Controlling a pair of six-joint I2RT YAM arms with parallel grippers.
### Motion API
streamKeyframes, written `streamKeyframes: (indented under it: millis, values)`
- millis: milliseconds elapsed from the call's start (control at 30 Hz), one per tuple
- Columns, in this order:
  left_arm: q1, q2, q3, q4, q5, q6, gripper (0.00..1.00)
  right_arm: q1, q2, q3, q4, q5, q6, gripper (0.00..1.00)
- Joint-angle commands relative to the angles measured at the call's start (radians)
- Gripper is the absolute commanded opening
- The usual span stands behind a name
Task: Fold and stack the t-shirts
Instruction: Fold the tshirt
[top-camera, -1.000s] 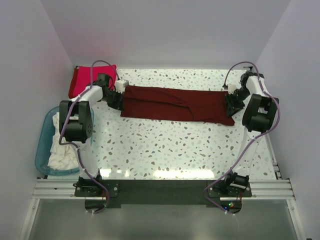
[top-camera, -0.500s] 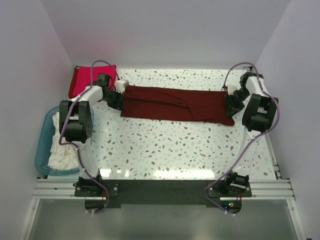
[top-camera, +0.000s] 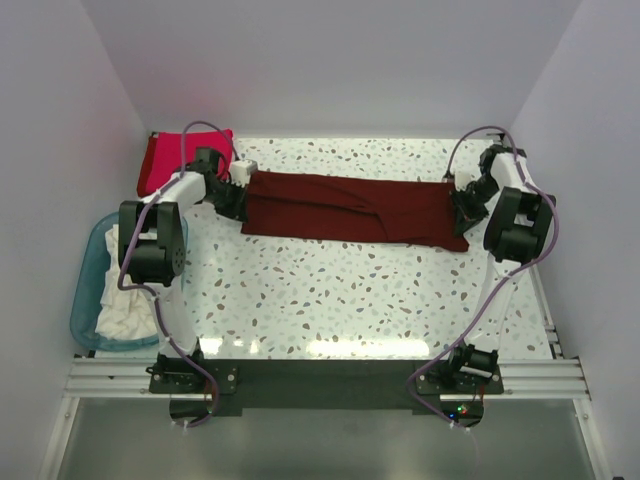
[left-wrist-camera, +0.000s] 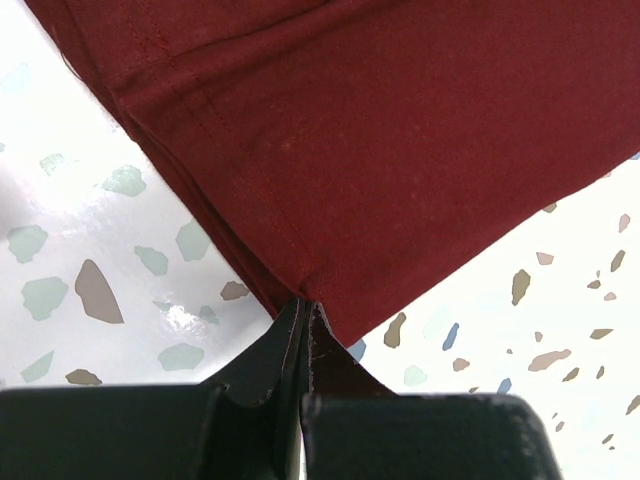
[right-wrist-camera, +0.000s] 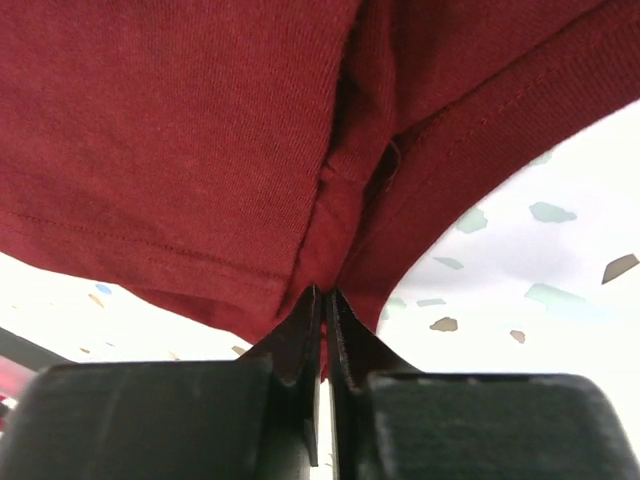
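A dark maroon t-shirt (top-camera: 350, 208) lies stretched in a long folded band across the far part of the table. My left gripper (top-camera: 240, 200) is shut on its left end; the left wrist view shows the cloth corner (left-wrist-camera: 330, 200) pinched between the jaws (left-wrist-camera: 304, 308). My right gripper (top-camera: 462, 205) is shut on its right end; the right wrist view shows the hem (right-wrist-camera: 200, 150) pinched at the jaw tips (right-wrist-camera: 322, 296). A crimson-red t-shirt (top-camera: 165, 160) lies folded at the far left corner. White shirts (top-camera: 122, 315) lie in the tub.
A translucent blue plastic tub (top-camera: 85, 300) stands off the table's left edge beside the left arm. The speckled white table (top-camera: 340, 290) stretches in front of the maroon shirt. Walls close in on the left, right and back.
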Motion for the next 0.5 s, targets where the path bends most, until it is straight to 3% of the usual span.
streamKeyframes:
  millis: [0, 467]
  values:
    - [0.001, -0.065, 0.008, 0.01, 0.013, -0.019, 0.0, 0.005, -0.018, 0.048, -0.042, -0.01, -0.005, 0.0]
    - [0.006, -0.145, -0.041, -0.041, -0.011, 0.04, 0.0, -0.009, -0.126, -0.01, -0.051, 0.105, -0.1, 0.0]
